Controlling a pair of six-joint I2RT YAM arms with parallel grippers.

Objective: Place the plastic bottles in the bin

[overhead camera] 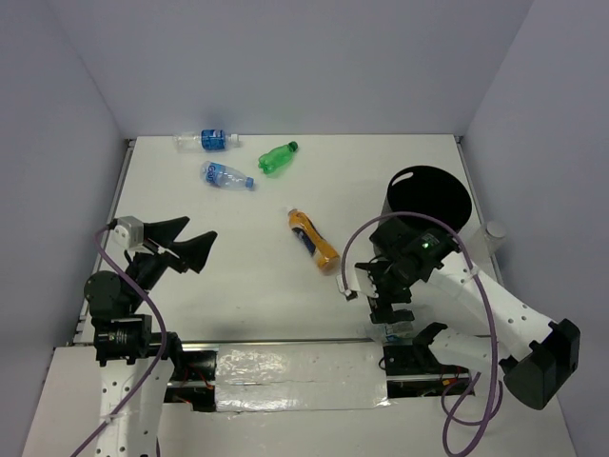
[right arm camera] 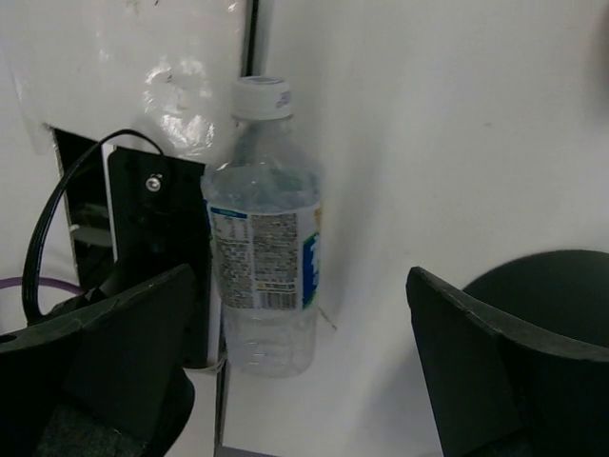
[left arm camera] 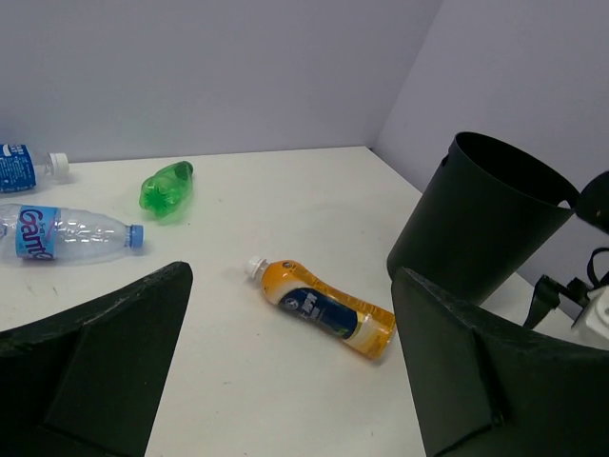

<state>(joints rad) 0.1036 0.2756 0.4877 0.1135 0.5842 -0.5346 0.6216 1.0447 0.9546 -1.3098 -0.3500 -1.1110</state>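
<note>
The orange bottle (overhead camera: 314,238) with a dark label lies mid-table, and also shows in the left wrist view (left arm camera: 324,307). The green bottle (overhead camera: 278,157) and two clear blue-labelled bottles (overhead camera: 211,140) (overhead camera: 225,175) lie at the far left. The black bin (overhead camera: 428,198) stands upright at the right. My left gripper (overhead camera: 181,243) is open and empty above the left side, with the orange bottle ahead of it. My right gripper (right arm camera: 304,362) is open over the near edge. The third clear bottle (right arm camera: 265,238) lies just ahead of it, close to its left finger, untouched.
The table's near edge with a taped strip (overhead camera: 295,362) and the arm mounts lies just beside the third bottle. A black bracket and cable (right arm camera: 143,238) sit against that bottle. Purple walls close the table at the back and sides. A small white object (overhead camera: 493,233) sits right of the bin.
</note>
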